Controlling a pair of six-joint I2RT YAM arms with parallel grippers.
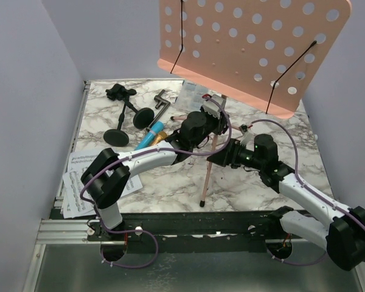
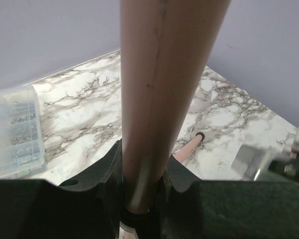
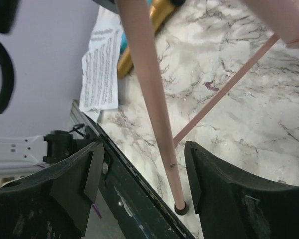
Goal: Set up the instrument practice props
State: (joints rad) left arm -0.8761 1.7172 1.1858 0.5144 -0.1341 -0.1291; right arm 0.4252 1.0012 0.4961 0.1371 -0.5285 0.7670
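While music rack [image 1: 255,42] stands raised beyond both sets of fingers, top view puts left gripper [image 1: 215,117] close under its lower edge, right gripper [image 1: 218,157] low beside tripod leg [image 1: 205,182].

Left wrist: fingers [image 2: 102,172] clenched on rose-gold centre pole [image 2: 159,74], pole rising from between them; clear box [image 2: 15,132] beyond fingers, to left.

Right wrist: fingers [image 3: 202,174] spread, released; leg passes between them, touching neither. Music pages [image 3: 102,64] and gold microphone [image 3: 159,12] lie beyond fingertips.
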